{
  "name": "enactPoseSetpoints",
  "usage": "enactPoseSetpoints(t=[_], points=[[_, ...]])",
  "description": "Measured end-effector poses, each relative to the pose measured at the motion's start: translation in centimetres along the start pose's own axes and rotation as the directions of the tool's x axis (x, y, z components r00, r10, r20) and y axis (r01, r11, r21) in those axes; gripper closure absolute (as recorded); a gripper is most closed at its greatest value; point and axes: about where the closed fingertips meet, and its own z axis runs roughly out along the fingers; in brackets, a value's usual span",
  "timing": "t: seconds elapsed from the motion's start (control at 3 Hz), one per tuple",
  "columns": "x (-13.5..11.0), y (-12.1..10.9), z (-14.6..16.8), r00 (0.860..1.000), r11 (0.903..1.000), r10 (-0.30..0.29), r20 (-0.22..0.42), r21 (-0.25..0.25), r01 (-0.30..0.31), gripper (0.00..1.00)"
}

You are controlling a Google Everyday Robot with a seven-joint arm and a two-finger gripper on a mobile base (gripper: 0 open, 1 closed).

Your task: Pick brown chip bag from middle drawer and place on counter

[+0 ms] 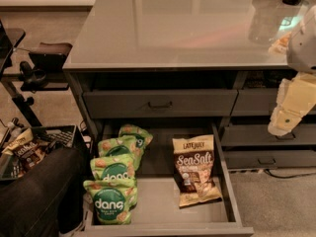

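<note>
Gripper point(279, 124): located at the right edge of the frame, at mid-height. It hangs in front of the narrow right-hand drawers point(256, 135), below the worktop edge. The cream-coloured gripper body slopes down and towards the left of the frame. The pale grey arm segment point(303, 44) above it overlaps the right end of the worktop point(177, 28). Whether the gripper is parted or closed cannot be told from this view. It holds nothing visible and stands well apart from the bag.

Brown chip bag point(196, 170): lying flat, face up, on the floor of the middle drawer point(159, 202), in the lower centre of the frame. It sits on the right side of the drawer, near the right wall. Its top band points towards the cabinet and its lower corner is slightly askew.

Middle drawer: pulled fully out towards the bottom of the frame.

Green dang bags point(113, 187): several, overlapping in a row along the left side of the same drawer, apart from the brown bag.

Upper drawer point(160, 103): pushed in, with a bar handle, directly under the worktop.

Worktop: glossy grey, filling the upper centre of the frame.
</note>
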Motion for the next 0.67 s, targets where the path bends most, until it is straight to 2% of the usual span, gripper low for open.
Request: enactPoseSetpoints(t=[0.33,0.67], points=[[0.61,-0.50,0.91,0.999,0.9991,0.013,0.047,-0.042,-0.011,0.00],[0.61,-0.50,0.92,0.999,0.9991,0.014,0.048,-0.042,-0.012,0.00]])
